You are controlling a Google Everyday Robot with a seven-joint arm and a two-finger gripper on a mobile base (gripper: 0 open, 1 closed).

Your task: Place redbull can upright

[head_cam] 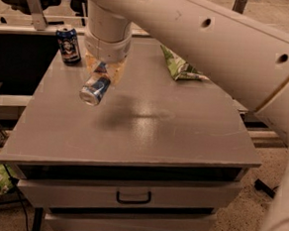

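Silver redbull can (tilted) held by gripper above table.

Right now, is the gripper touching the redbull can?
Touching. In the camera view, the gripper, above the left part of the table, clamps the tilted redbull can between its fingers.
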